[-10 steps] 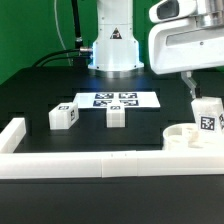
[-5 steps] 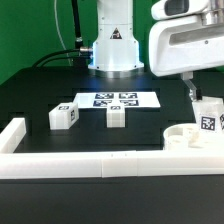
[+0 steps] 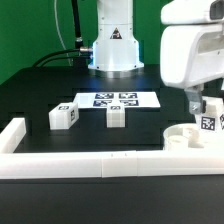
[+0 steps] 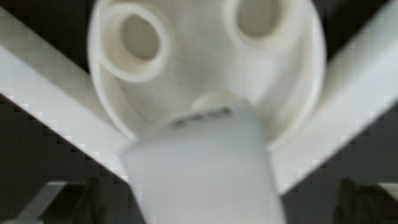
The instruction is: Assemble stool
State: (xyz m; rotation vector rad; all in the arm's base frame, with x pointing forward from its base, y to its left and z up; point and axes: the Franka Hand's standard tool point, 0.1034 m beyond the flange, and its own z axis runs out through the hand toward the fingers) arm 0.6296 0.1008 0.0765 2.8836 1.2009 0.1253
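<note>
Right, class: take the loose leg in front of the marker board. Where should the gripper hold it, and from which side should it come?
Probably from above, closing on the two flat side faces of the leg. It sits as a short block on the table, with free space on either side and well apart from the other leg.

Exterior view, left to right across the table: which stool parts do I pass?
Left leg block, middle leg block, round seat. The third leg overlaps the seat.
</note>
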